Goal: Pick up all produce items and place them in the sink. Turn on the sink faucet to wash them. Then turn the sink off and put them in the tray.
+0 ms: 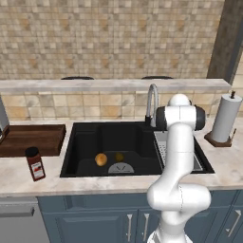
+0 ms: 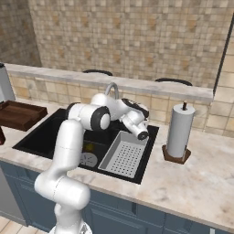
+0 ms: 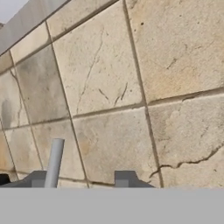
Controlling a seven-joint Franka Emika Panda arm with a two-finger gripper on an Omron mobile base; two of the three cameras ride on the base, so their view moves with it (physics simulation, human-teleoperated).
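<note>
Standing behind the robot, I see the two produce items lying on the floor of the black sink (image 1: 85, 142): the orange-yellow fruit (image 1: 100, 159) sits left of the smaller olive-brown fruit (image 1: 119, 156), the pair near each other and just behind the round grey drain (image 1: 121, 168). The sink faucet (image 1: 151, 102) rises at the basin's back edge, its curved spout arching forward. A grey perforated rack (image 2: 124, 157) lies in the right part of the basin. On the countertop (image 1: 19, 175) to the left, the dark wooden tray (image 1: 33, 138) rests flat, and a red-labelled jar (image 1: 35, 163) stands upright in front of it, near the sink's left rim. A white paper towel roll (image 1: 226, 117) stands on its holder to the right of the sink.

The arm reaches up toward the back wall beside the faucet. From the hand camera, the pincer (image 3: 83, 177) faces the beige wall tiles (image 3: 131, 87), its tips well apart, with a thin grey rod (image 3: 54, 162), seemingly the faucet's lever, rising beside the left tip; they are not pinching it.
</note>
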